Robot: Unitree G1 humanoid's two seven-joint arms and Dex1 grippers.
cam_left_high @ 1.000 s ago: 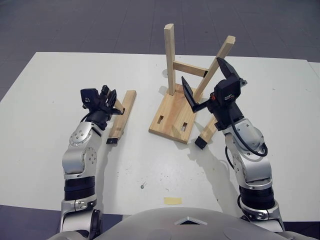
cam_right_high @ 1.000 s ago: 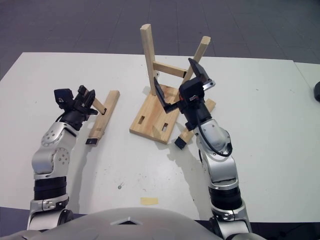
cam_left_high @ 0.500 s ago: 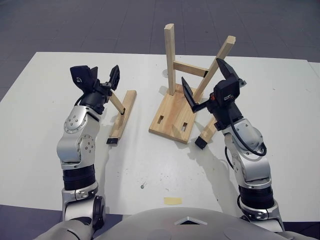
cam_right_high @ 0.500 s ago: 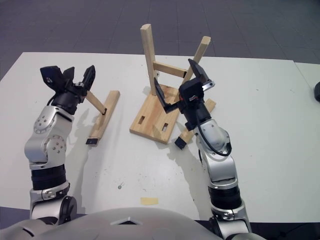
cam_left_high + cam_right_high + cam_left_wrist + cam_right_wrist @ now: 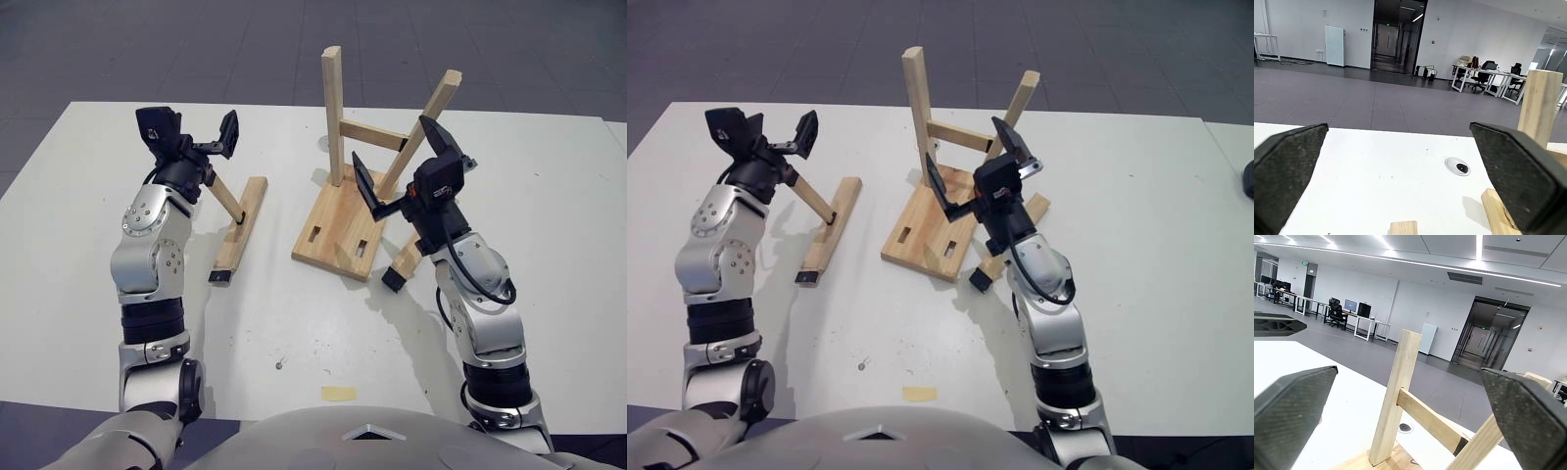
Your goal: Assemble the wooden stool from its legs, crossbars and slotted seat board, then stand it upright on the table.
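The slotted seat board [image 5: 338, 227] lies flat on the white table [image 5: 118, 157]. One leg [image 5: 333, 113] stands upright in it, a second leg [image 5: 423, 132] leans, and a crossbar [image 5: 372, 134] joins them. My right gripper [image 5: 400, 157] is open beside the leaning leg, its pads [image 5: 1288, 411] apart on either side of the frame. A third leg [image 5: 407, 257] with a black foot lies under that arm. To the left lies a fourth leg [image 5: 242, 227] with a crossbar [image 5: 227, 198] sticking up. My left gripper [image 5: 193, 135] is open above that crossbar's top end.
A small strip of yellow tape [image 5: 338, 394] lies near the table's front edge. A round cable grommet [image 5: 1457, 166] sits in the table behind the stool frame. A dark object [image 5: 1248, 178] shows at the far right edge. Bare table lies left and right of the parts.
My left gripper has risen and drawn back from low beside the lying leg to above the crossbar's top, and its fingers have spread wide. The right arm has barely moved.
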